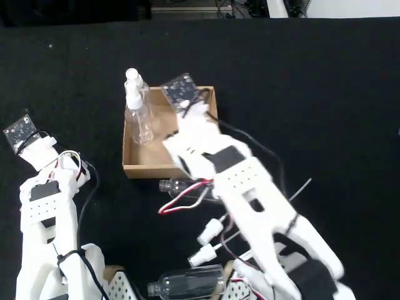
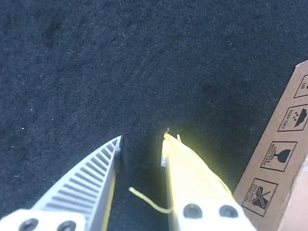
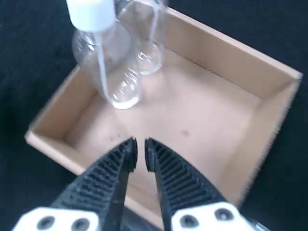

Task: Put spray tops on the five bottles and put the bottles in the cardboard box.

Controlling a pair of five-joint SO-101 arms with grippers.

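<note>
**A:** Where's the right gripper?

**B:** It hangs over the cardboard box, above the bare floor near the front wall. The black fingers are all but together, with a sliver of a gap at the tips and nothing between them.

**A:** What's in the box?

**B:** Two bottles, upright in the far corner. The nearer bottle wears a white spray top, and its dip tube shows through the clear body. The second bottle stands just behind it, near the back wall. From the high view both have white tops on.

**A:** And the left gripper?

**B:** It's well off to the side over the black table, with its claw only slightly open and nothing held. A printed cardboard face stands near it. I can't say for sure that it's the box wall.

**A:** What else is on the table?

**B:** One uncapped bottle lies on its side just outside the box's front wall, partly under the right arm. Another clear bottle lies at the near edge between the arm bases. Two loose spray tops lie between those bottles, close together, tubes trailing.
</note>
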